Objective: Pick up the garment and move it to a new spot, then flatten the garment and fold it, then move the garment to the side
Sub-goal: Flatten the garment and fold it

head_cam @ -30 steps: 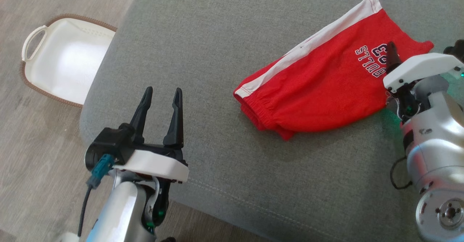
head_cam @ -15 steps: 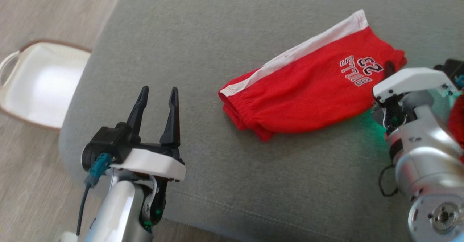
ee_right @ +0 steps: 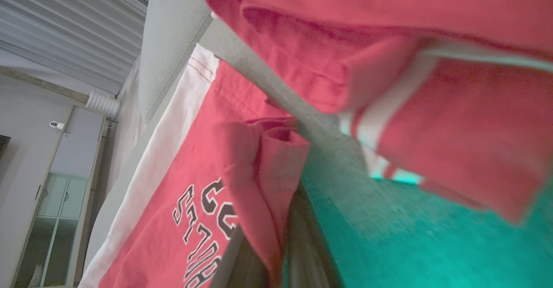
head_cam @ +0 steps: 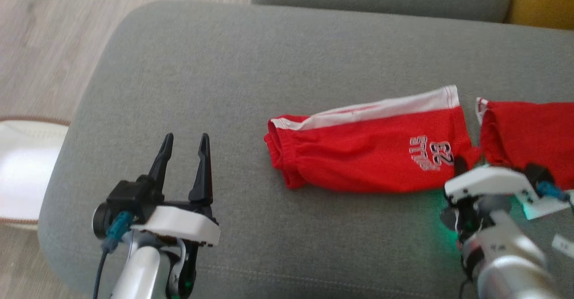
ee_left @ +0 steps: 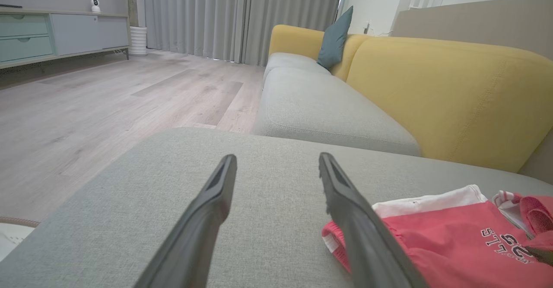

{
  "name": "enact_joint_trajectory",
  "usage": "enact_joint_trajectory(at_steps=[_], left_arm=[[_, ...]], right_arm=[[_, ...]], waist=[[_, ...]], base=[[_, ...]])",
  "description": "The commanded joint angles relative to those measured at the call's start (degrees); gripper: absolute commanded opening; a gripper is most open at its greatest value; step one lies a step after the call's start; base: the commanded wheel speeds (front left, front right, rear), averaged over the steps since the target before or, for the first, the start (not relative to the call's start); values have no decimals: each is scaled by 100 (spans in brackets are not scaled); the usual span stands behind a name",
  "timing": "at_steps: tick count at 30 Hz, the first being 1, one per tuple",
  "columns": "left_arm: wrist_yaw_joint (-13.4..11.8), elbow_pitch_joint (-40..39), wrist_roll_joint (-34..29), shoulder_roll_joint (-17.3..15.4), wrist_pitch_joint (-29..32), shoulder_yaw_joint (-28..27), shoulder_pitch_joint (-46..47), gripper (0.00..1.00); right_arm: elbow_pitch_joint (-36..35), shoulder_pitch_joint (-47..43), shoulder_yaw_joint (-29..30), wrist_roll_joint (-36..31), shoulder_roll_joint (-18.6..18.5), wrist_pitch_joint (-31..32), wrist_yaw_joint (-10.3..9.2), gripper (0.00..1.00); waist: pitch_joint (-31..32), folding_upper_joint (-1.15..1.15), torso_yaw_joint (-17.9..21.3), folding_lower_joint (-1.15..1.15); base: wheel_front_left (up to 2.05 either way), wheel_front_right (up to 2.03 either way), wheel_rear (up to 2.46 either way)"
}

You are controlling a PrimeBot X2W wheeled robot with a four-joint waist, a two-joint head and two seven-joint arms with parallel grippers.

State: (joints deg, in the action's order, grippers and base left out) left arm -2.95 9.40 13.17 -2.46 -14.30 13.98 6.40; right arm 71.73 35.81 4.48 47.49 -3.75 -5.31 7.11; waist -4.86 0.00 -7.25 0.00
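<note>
Red shorts (head_cam: 367,155) on grey sofa (head_cam: 202,66), pick-up step: corner is clamped by right jaws; left jaws are spread apart, left of shorts. Next: lift needed w/o slipping.

Black-fingered left hand (head_cam: 186,136), white shell (head_cam: 179,229), teal connector (head_cam: 115,229)

Clearance: left open, right crowded
Grey seat cushion (head_cam: 188,79) bare from its left edge to the red shorts (head_cam: 358,155); left gripper (head_cam: 184,136) hovers over that patch, jaws apart. Right side tight: second red garment (head_cam: 529,128) lies just beside the shorts' hem, thin strip of cushion between, right gripper (head_cam: 458,168) clamped on the hem there. Yellow backrest (ee_left: 453,93) walls the far right; white basket (head_cam: 31,121) on the floor (head_cam: 45,43) off the left edge.
</note>
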Motion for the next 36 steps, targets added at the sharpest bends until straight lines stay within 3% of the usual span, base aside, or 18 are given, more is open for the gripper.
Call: enact_joint_trajectory(at_steps=[1,11,19,27,36], left_arm=[[27,-172,-51,-42,-70,-215,109,100],[47,-200,-116,-42,-70,-278,-244,100],[55,-217,-166,-42,-70,-248,-316,100],[63,-210,-172,-42,-70,-255,-344,100],[42,-184,-120,-42,-70,-164,-313,100]], right_arm=[[-177,-53,-227,135,87,-95,37,0],[-922,-1009,-1581,1308,87,-674,37,0],[-1391,-932,-2085,1380,87,-948,37,0],[-2743,-1067,-2105,874,87,-967,37,0],[-3458,-1297,-3319,868,87,-968,37,0]], waist=[[145,0,117,0],[445,0,204,0],[508,0,90,0],[528,0,-68,0],[501,0,-369,0]], base=[[0,0,0],[0,0,0],[0,0,0],[0,0,0],[0,0,0]])
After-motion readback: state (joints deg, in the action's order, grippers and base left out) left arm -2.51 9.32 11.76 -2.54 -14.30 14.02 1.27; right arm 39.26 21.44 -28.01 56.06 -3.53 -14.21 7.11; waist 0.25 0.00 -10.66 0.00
